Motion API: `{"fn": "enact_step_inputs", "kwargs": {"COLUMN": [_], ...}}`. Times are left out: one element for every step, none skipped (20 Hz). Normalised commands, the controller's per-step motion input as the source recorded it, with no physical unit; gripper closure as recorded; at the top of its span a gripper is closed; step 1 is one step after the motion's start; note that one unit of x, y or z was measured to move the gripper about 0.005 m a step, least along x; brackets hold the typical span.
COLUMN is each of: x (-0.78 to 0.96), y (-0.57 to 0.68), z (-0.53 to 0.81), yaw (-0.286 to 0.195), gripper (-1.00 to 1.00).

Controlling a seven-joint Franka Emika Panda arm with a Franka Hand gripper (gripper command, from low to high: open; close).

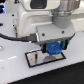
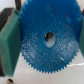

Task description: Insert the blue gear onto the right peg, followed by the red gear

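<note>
My blue gear (image 2: 49,40) reads bright blue, speckled lighter, dark hole at its centre. My finger pads (image 2: 8,42) look teal green. Plate (image 1: 36,58) is grey with black border. Table (image 1: 15,70) white.

White worktop (image 1: 15,72), glossy, with soft reflections across its surface. A grey rectangular plate (image 1: 37,58) with a black border lies flat on it, near the middle of the exterior view, long side running slightly askew; its far right part is hidden. The wrist view shows mostly the blue gear, with some pale worktop around it.
</note>
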Motion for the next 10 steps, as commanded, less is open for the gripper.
{"fn": "enact_step_inputs", "kwargs": {"x": [0.00,0.00,0.28,0.28,0.26,0.23,0.29,0.29,0.30,0.27], "y": [-0.04,0.00,-0.13,-0.11,-0.14,-0.08,-0.06,-0.06,-0.06,-0.03], "z": [0.24,0.27,0.24,0.06,-0.10,0.04,-0.01,-0.01,-0.01,-0.03], "yaw": [0.000,0.000,0.000,0.000,0.000,0.000,0.000,0.000,0.000,0.000], "gripper": [1.00,1.00,1.00,1.00,1.00,1.00,1.00,1.00,1.00,1.00]}}
